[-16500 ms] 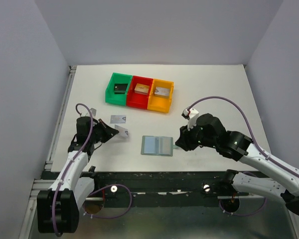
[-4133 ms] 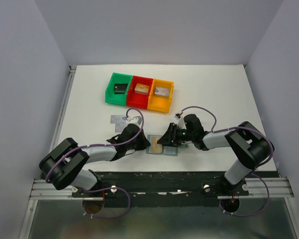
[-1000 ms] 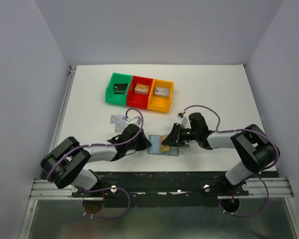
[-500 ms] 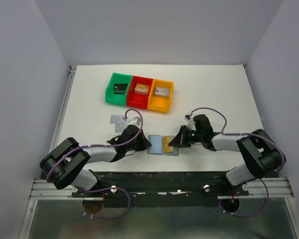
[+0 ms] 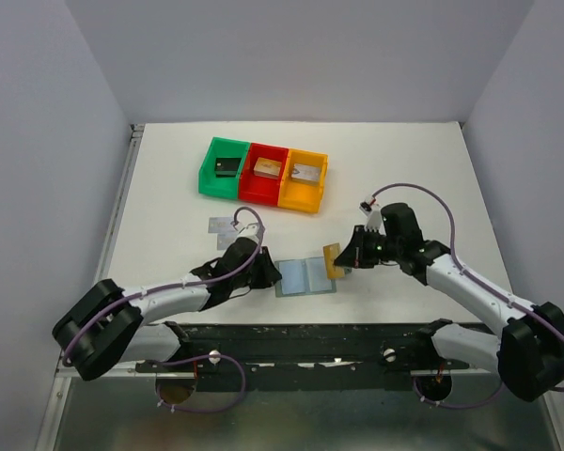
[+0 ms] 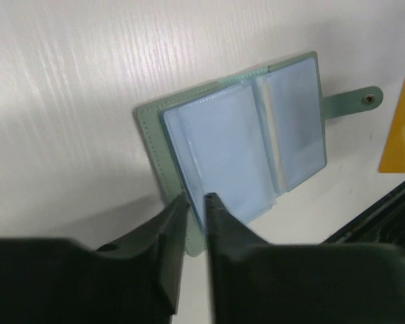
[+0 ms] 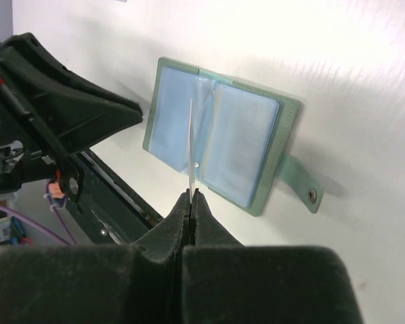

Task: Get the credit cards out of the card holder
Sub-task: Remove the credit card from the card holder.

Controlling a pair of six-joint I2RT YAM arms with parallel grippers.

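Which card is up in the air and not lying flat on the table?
The tan-gold card. The right pincer pinches it by one edge and holds it up off the table. The silvery card lies flat.

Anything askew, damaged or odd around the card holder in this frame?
Nothing stands out. The card holder lies open and flat, its pockets intact. The right claw is shut on a gold card, held on edge clear of the holder. The left claw sits at the holder's corner. A silver card lies flat farther back.
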